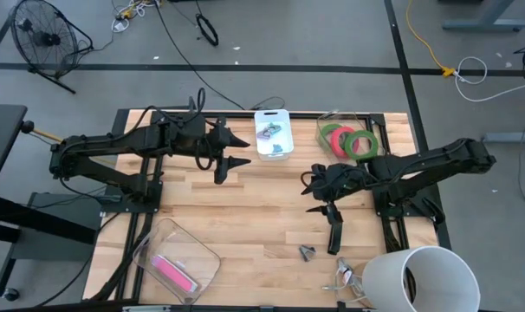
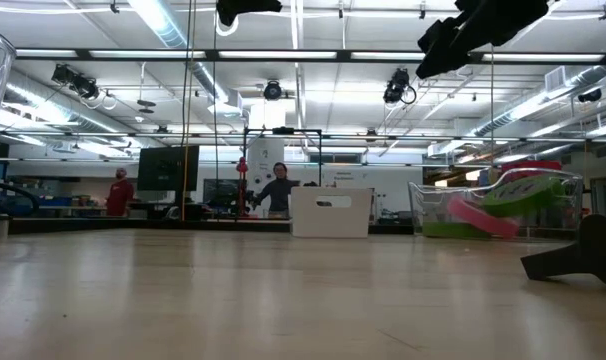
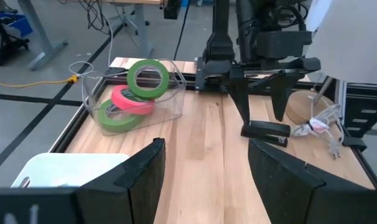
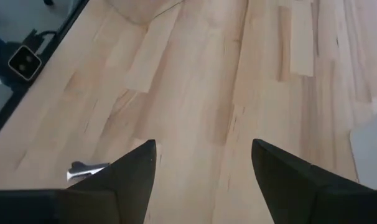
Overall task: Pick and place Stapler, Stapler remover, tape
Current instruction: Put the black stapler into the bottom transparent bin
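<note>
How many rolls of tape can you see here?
3, all in the clear bin at the table's far right corner: one green roll propped on top, the red roll beneath it, another green roll at the bottom. None seems hidden.

Both grippers' jaws apart, empty

Even, bright overhead light, no hard shadows on the desk (image 1: 245,208). Low view: ceiling strip lights (image 2: 163,25) blow out with glare, near desk surface soft, far room sharper. Right wrist view slightly blurred. Left wrist view fairly crisp farther out; its own end effector (image 3: 204,168) up close is dark and soft.
</note>
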`<state>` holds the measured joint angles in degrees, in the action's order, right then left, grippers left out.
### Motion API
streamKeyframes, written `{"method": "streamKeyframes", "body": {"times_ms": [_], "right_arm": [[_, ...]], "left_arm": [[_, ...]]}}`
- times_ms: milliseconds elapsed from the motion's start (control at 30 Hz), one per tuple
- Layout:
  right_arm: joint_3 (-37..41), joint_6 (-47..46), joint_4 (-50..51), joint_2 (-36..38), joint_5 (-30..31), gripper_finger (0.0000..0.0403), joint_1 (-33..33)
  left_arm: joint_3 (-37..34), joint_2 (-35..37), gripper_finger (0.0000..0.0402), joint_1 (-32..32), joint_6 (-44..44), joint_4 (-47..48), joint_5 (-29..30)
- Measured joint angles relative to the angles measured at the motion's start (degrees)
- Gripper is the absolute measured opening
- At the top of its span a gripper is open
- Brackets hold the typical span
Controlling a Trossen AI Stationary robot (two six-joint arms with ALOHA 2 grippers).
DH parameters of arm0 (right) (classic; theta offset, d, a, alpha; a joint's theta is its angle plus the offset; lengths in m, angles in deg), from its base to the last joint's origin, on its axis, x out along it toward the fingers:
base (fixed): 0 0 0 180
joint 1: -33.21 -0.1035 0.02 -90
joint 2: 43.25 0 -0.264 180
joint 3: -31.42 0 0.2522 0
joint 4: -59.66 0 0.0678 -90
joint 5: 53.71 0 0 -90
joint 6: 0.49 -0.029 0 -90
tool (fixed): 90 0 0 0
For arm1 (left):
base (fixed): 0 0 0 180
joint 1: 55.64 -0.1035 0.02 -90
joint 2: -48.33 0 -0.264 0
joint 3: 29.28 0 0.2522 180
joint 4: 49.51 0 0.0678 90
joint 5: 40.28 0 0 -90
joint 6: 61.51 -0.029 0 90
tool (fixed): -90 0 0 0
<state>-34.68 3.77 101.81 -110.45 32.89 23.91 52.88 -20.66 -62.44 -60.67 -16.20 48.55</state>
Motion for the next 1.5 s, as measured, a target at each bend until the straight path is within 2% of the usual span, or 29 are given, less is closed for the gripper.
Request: {"method": "streamKeyframes", "body": {"times_ms": [167,367,567,667,833,967,1100,1233,1500], "right_arm": [[0.0,4.38,3.51,0.02,-0.97,0.0261,-0.03],[0.0,6.65,11.75,-0.27,-6.37,0.0261,-0.92],[0.0,11.39,18.83,-0.9,-6.62,0.0261,-4.55],[0.0,15.46,19.97,-1.09,-6.66,0.0261,-6.77],[0.0,27.61,21.84,-1.07,-6.69,0.0261,-10.08],[0.0,30.74,23.48,-1.71,-7.08,0.0261,-11.36],[0.0,32.64,24.11,-4.0,-10.56,0.0261,-12.03],[0.0,34.35,23.63,-7.57,-10.99,0.0261,-12.77],[0.0,34.19,23.62,-14.71,-7.07,0.0261,-13.33]], "left_arm": [[0.0,0.0,0.0231,0.04,0.02,0.0,0.0],[0.0,0.0,0.0231,0.04,-0.02,0.0,0.0],[0.0,0.0,0.0231,0.04,0.0,0.05,0.0],[0.0,0.0,0.0231,0.02,0.0,0.1,0.0],[0.0,0.0,0.0231,0.02,0.0,0.04,0.0],[0.0,0.0,0.0231,0.04,0.0,0.05,0.0],[0.0,0.0,0.0231,0.04,0.0,0.09,0.0],[0.0,0.0,0.0231,0.04,0.0,0.09,0.0],[0.0,0.0,0.0231,0.04,0.02,0.1,0.0]]}}
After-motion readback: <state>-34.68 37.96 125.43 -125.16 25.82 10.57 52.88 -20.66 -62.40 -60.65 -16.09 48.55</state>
